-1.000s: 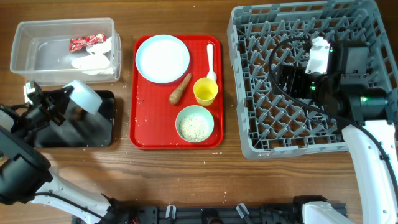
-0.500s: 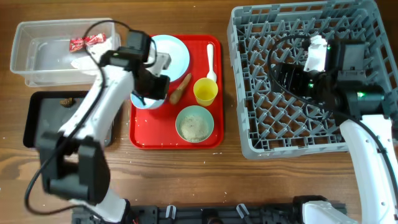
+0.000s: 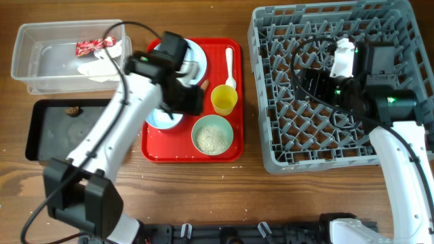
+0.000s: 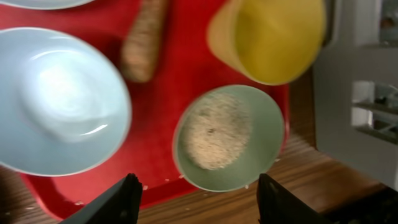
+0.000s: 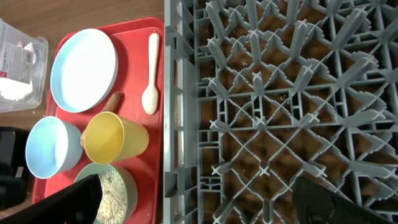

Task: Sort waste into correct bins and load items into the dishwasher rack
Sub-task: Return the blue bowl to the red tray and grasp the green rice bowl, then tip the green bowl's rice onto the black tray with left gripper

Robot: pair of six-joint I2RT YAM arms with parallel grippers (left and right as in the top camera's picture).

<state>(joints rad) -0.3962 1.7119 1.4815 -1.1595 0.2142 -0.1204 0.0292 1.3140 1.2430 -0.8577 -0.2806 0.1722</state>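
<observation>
- Two bowls are sitting on the red tray [image 3: 152, 146]. The empty bowl [image 3: 161, 116] is near its left edge, and the rice bowl [image 3: 212, 134] is just beside the yellow cup [image 3: 224, 99].
- One plate [image 3: 193, 59] is lying at the far end of the red tray, partly covered by the left arm.
- One yellow cup is standing with its mouth upward, between the spoon [image 3: 230, 66] and the rice bowl.
- One spoon is lying flat along the red tray's right edge. Its long axis is running far to near, with the scoop end toward the yellow cup and the handle pointing at the far table edge.
- One brown stick [image 4: 144, 40] is lying on a diagonal between the plate and the yellow cup.
- Two bins are sitting left of the red tray. The clear tub [image 3: 41, 68] is holding one red wrapper [image 3: 95, 46] and white paper [image 3: 95, 68]. The black tray [image 3: 54, 139] is holding a dark scrap [image 3: 71, 110].
- The left gripper [image 4: 199, 199] is hovering over the two bowls, jaws spread wide and grasping nothing.
- The right gripper [image 5: 196, 186] is hovering over the one rack [image 3: 325, 135], jaws spread apart with nothing between them.
</observation>
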